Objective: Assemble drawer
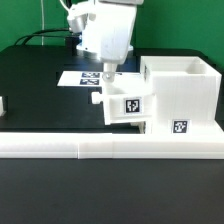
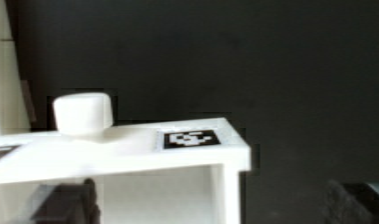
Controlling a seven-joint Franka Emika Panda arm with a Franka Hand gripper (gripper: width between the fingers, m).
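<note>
A small white drawer tray [image 1: 125, 104] with a knob [image 1: 97, 98] and a square tag stands against the exterior view's left side of the large boxy housing [image 1: 182, 92]. I cannot tell how far it is inside. My gripper [image 1: 108, 76] hangs just above the tray's knob end. In the wrist view the tray's face [image 2: 150, 185] with its tag [image 2: 191, 138] and knob [image 2: 83, 112] lies beyond my spread fingers [image 2: 65, 205], with its side wall between them. The gripper [image 2: 212, 205] is open and holds nothing. The second tray is not clearly in view.
The long low white border rail [image 1: 90, 148] runs along the front of the black table. The marker board [image 1: 78, 77] lies flat behind the tray. A white piece [image 1: 3, 104] shows at the exterior view's left edge.
</note>
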